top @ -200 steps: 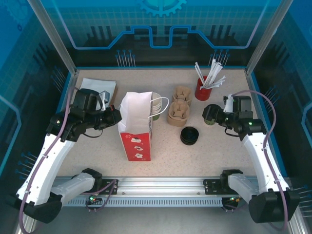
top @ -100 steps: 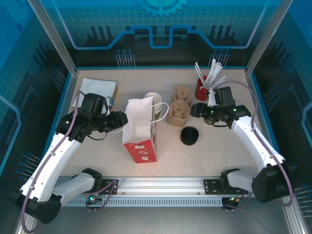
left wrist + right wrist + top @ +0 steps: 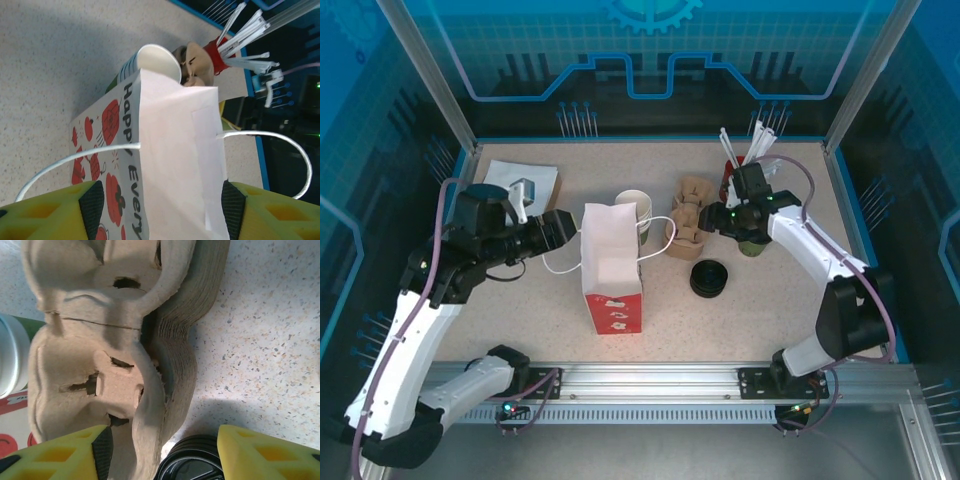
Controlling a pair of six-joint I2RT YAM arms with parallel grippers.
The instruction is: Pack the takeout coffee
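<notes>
The takeout coffee [image 3: 754, 247], a green cup, stands on the table just under my right forearm, which hides most of it. My right gripper [image 3: 713, 218] [image 3: 162, 455] is open at the edge of the brown stack of cup carriers [image 3: 686, 222] [image 3: 110, 340], and one edge of the stack lies between its fingers. The white paper bag [image 3: 612, 268] [image 3: 170, 150] with red print stands open-topped in the middle. My left gripper [image 3: 560, 232] [image 3: 162, 215] is open, its fingers in the air just left of the bag's upper edge.
A stack of lidless white-rimmed cups [image 3: 633, 203] [image 3: 157, 57] stands behind the bag. A stack of black lids [image 3: 709, 278] [image 3: 200, 467] lies in front of the carriers. A red holder of straws [image 3: 737, 178] stands at the back right, and a grey sheet [image 3: 520, 180] lies at the back left.
My right gripper swung left from the green cup to the carrier stack. The left gripper pushed the bag right and upright, its handles now spread out.
</notes>
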